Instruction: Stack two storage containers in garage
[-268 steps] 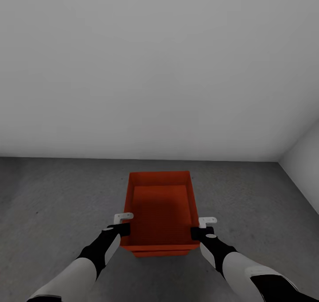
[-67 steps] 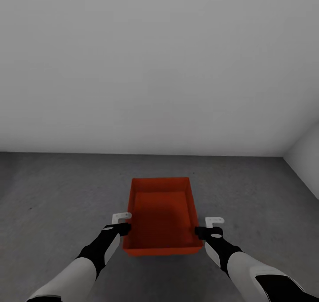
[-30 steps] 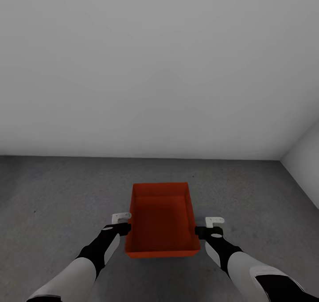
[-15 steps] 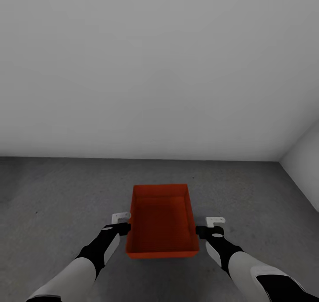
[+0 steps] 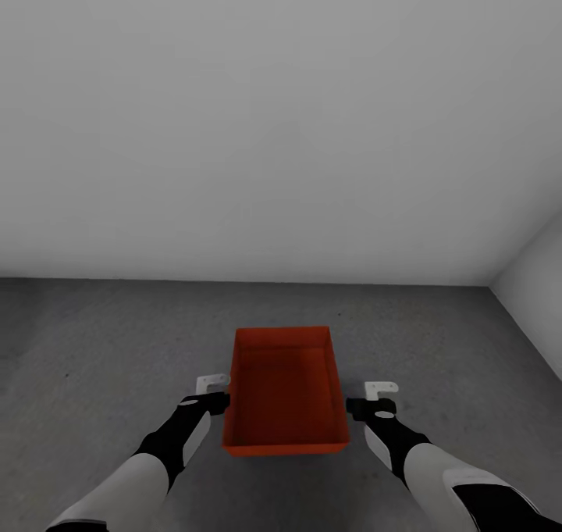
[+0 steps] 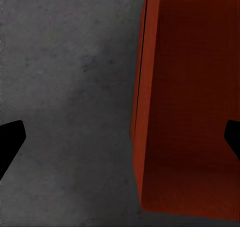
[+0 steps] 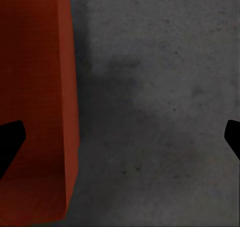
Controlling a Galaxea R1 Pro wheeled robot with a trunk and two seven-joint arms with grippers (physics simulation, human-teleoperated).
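The left end effector [image 5: 212, 391] stands with its fingers spread wide beside the left wall of the orange-red bin [image 5: 286, 387], one finger over the rim in the left wrist view, gripping nothing. The right end effector [image 5: 376, 398] is likewise spread wide, at three o'clock of the bin and just clear of its right wall. Compared with 8.9 seconds ago, the bin has dropped out of both grips and now sits lower; a second rim showed under its near edge then, and whether another bin lies beneath it now I cannot tell. The bin is empty: plain straight walls, flat bottom, long axis running toward twelve o'clock. It rests low over the dark grey mottled concrete floor [image 5: 109, 337], near the pale wall [image 5: 273, 126].
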